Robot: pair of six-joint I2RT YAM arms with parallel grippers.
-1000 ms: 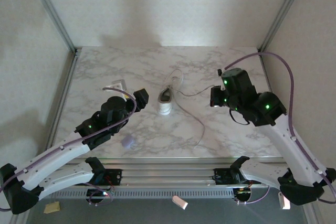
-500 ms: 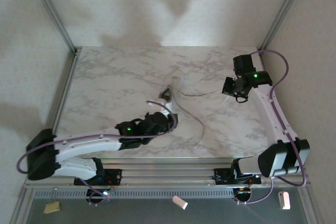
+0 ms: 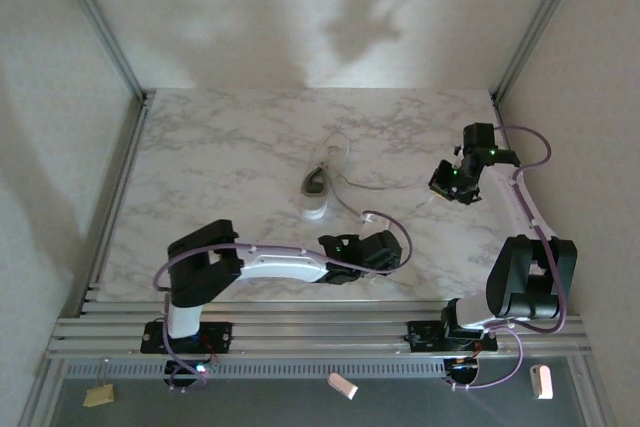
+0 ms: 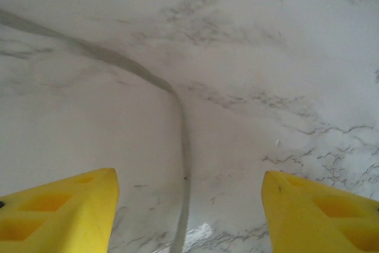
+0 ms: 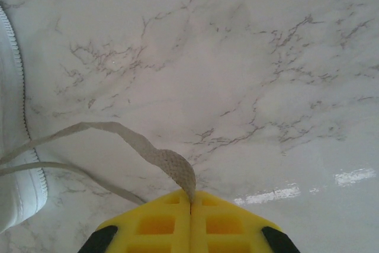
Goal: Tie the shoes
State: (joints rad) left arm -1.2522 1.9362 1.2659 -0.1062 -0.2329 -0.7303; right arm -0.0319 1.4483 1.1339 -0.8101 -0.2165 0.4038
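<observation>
Top external view checked against a second back. Found left fingers [image 3: 385, 250] swung from beside the small white low-top sneaker [image 3: 317, 187] to the near-centre of the white marble-patterned worktop [image 3: 220, 147], now over the loose end of the thin white near lace [image 3: 345, 205]. Found right fingers [image 3: 447, 184] pulled further out to the right, with the right-hand lace [image 3: 385, 184] strung out from the shoe toward them. Taken to mean: one end secured, second end being gone for, no crossing or knot begun.

Sneaker sitting mid-worktop, well apart from both sets of fingers.

Left wrist view: yellow fingers parted, gripping nothing. Near lace [image 4: 182, 146] lying flat on the marble, running down between the two tips, about midway, touching neither. Judged well lined up for a pinch once lowered.

Right wrist view: right fingers [image 5: 190, 197] clenched tight on the right-hand lace [image 5: 169, 164], its end nipped in the seam. Sneaker's sole edge [image 5: 15, 164] at the left border, well off the tips.
</observation>
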